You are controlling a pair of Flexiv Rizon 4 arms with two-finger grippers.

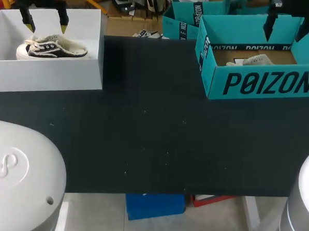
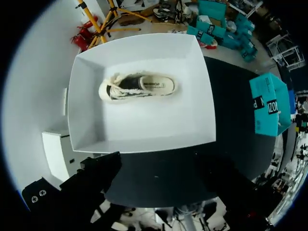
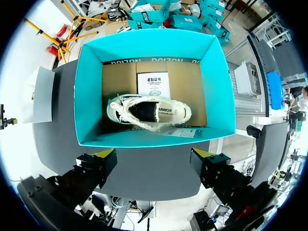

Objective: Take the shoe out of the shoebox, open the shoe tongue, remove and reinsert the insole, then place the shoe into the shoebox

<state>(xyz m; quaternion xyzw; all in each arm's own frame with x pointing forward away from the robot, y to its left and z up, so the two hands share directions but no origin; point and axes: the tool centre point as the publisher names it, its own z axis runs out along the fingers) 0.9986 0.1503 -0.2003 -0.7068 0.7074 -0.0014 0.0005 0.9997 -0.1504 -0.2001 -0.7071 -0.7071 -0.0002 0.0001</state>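
Step in hand: the very start, I'd say. Both shoes lie in their boxes, neither lifted out.
Left claw: open, hanging over the white box, clear of the black-and-cream shoe that sits on its sole inside.
Right claw: open too, above the teal shoebox. Its pale shoe rests mid-box on the cardboard floor, opening upward.
Surface: dark, with the two boxes along its far edge, well apart.
Next move: probably a straight drop into a box — fingers straddling the shoe's collar, kept off the walls.
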